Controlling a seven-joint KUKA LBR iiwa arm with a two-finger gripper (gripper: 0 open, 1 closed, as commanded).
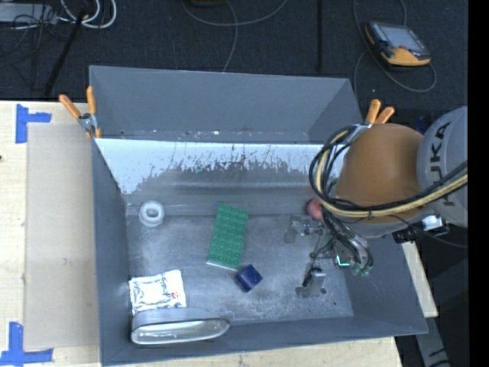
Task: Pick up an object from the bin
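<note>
My gripper (303, 257) is low over the right part of the bin floor. Its two fingers stand apart, open, one toward the back and one toward the front, with bare floor between them. A small dark blue block (247, 277) lies to its left, apart from the fingers. Beyond that a green studded plate (228, 236) lies flat near the middle. A small pinkish thing (312, 207) peeks out just behind the gripper, mostly hidden by the arm's cover.
A white tape ring (151, 213) sits at the back left. A white printed packet (157, 291) and a long silvery grey object (180, 330) lie in the front left corner. The arm's orange cover and cables hang over the bin's right side.
</note>
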